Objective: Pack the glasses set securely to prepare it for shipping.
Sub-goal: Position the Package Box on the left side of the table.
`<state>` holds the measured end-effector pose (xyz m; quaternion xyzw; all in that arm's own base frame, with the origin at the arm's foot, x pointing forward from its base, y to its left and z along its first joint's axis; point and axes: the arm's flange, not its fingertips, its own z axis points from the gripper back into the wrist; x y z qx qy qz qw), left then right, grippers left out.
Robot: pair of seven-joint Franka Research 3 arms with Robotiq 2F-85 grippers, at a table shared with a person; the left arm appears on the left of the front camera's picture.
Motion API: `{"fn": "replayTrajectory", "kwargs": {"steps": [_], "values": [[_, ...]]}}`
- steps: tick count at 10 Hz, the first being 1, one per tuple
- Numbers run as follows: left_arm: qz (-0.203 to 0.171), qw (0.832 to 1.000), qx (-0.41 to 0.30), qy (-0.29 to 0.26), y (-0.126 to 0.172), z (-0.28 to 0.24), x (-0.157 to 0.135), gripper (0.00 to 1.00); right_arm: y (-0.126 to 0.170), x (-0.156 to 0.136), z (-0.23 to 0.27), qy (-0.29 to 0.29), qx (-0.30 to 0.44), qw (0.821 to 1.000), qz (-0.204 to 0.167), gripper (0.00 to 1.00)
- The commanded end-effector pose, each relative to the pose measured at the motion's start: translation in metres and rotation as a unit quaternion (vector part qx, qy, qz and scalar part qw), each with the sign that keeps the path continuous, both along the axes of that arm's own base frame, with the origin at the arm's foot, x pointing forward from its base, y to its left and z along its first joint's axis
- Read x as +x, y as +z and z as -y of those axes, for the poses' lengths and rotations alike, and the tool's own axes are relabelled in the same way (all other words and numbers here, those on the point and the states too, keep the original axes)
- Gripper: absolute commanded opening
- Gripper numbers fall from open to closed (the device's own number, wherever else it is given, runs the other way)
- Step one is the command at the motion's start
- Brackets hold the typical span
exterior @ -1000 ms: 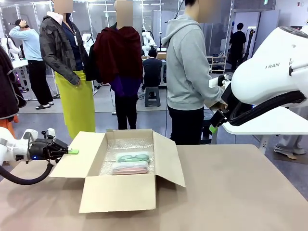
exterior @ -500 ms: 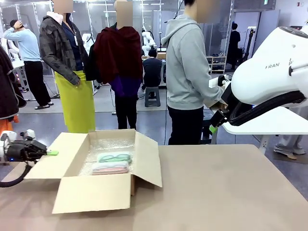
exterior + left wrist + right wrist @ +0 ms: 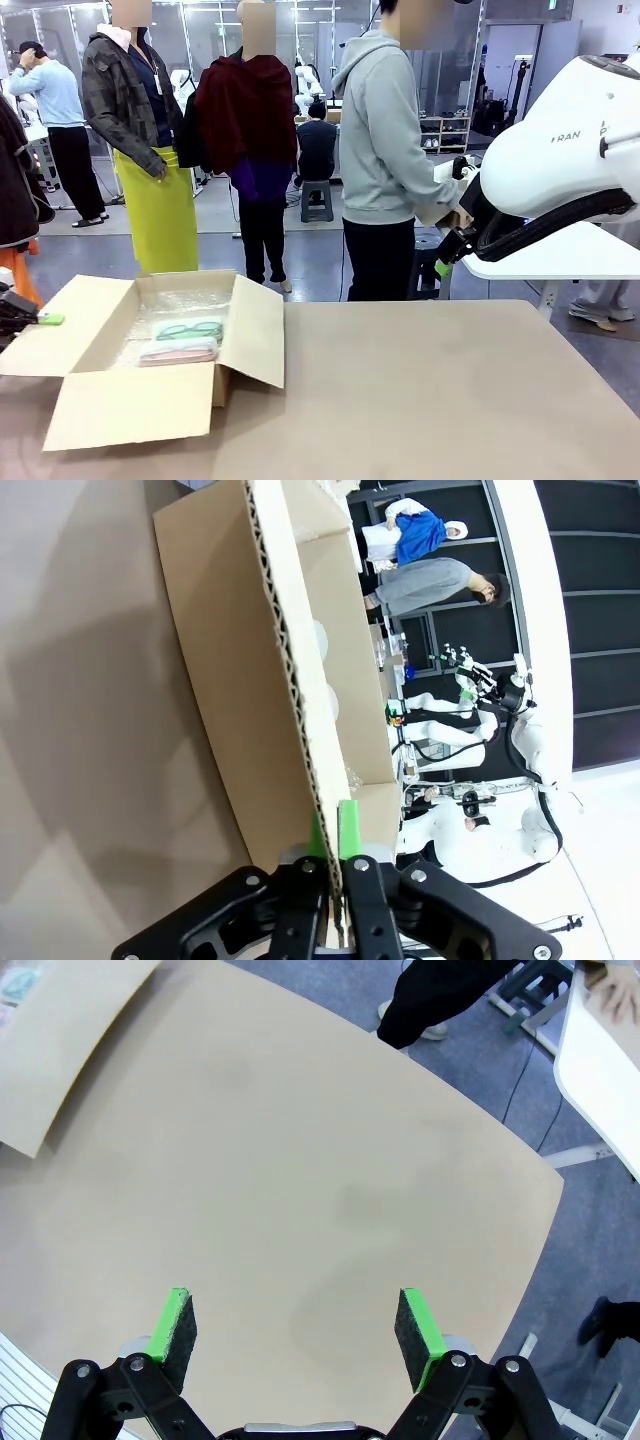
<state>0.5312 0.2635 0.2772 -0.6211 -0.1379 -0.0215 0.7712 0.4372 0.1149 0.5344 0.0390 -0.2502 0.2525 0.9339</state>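
The counter (image 3: 450,390) is carrying an open cardboard box (image 3: 140,405) near its left end, with all four flaps lying spread outward. A person (image 3: 385,150) in a grey hoodie is standing at the far side, turned toward another table and taking no part at this moment. The left gripper (image 3: 331,852) is sitting at the box's left flap (image 3: 50,340), its fingers clenched on the flap's corrugated edge, as the wrist view is showing one green pad on each face of the cardboard. The right gripper (image 3: 297,1328) is hanging above a bare stretch of counter well apart from the box, its fingers released and spread wide with nothing between them. Inside the box, a bubble-wrap sheet (image 3: 165,305) is lining the floor and rising up the back wall. On it, the glasses set is lying flat: the green case (image 3: 190,329) is resting toward the back and the pink case (image 3: 178,351) just in front of it, the two seeming to touch along their long sides. Judging by this, loading is looking finished, since both cases are sitting in the padded box. What is remaining appears to be covering the cases with padding if needed, then folding the four flaps shut and sealing them.
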Motion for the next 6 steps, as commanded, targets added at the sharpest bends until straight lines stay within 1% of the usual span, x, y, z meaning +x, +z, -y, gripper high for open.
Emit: {"fn": "replayTrajectory", "kwargs": {"steps": [1,3,4,5,6], "values": [[0.001,1.0,0.004,-0.017,0.004,-0.031,-0.004,0.03,0.002,0.0,-0.002,-0.001,-0.005,1.0,-0.003,1.0],[-0.013,0.999,0.002,-0.033,0.013,-0.052,-0.004,0.03,0.002,0.0,-0.002,-0.001,-0.005,1.0,-0.003,1.0],[-0.028,0.999,0.003,-0.046,0.016,-0.057,-0.002,0.03,0.002,0.0,-0.002,-0.001,-0.005,1.0,-0.003,1.0],[-0.032,0.998,0.013,-0.045,0.02,-0.058,0.001,0.03,0.002,0.0,-0.002,-0.001,-0.005,1.0,-0.003,1.0],[-0.029,0.999,0.011,-0.036,0.024,-0.058,0.003,0.03,0.002,0.0,-0.002,-0.001,-0.005,1.0,-0.003,1.0]]}}
